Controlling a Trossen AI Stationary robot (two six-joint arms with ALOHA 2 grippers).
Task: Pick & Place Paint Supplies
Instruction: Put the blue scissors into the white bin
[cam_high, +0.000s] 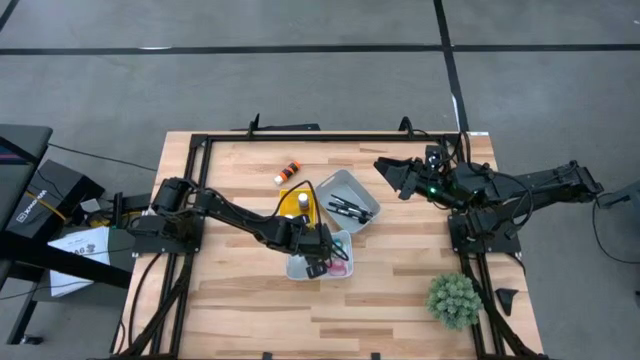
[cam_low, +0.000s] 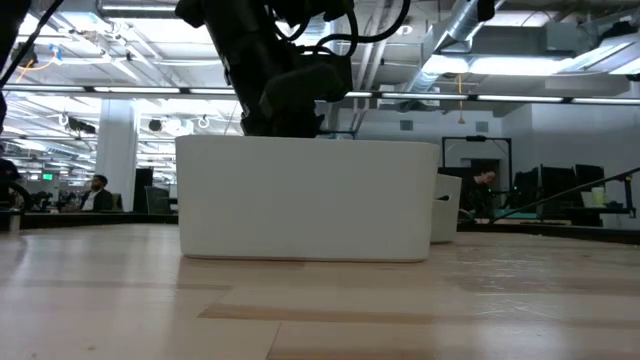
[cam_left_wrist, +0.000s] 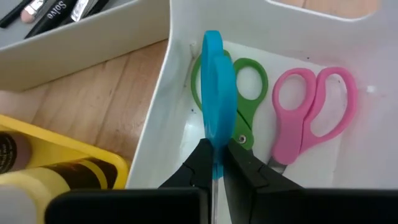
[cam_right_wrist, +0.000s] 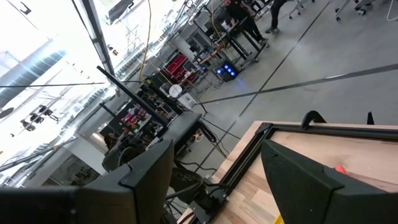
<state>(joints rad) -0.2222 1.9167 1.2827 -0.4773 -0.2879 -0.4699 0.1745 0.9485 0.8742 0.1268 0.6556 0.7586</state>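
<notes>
Left gripper (cam_left_wrist: 216, 163) pinches the blue scissors (cam_left_wrist: 216, 93) upright inside the white bin (cam_left_wrist: 177, 109), over green scissors (cam_left_wrist: 244, 93) and beside pink scissors (cam_left_wrist: 314, 106).

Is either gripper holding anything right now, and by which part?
The left gripper is shut on the blue scissors, pinching the lower edge of the blue handle above the white bin. The right gripper is open and holds nothing.

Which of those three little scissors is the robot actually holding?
The blue-handled scissors. The left gripper is shut on them, standing on edge over the white bin, while the green and pink pairs lie flat inside.
</notes>
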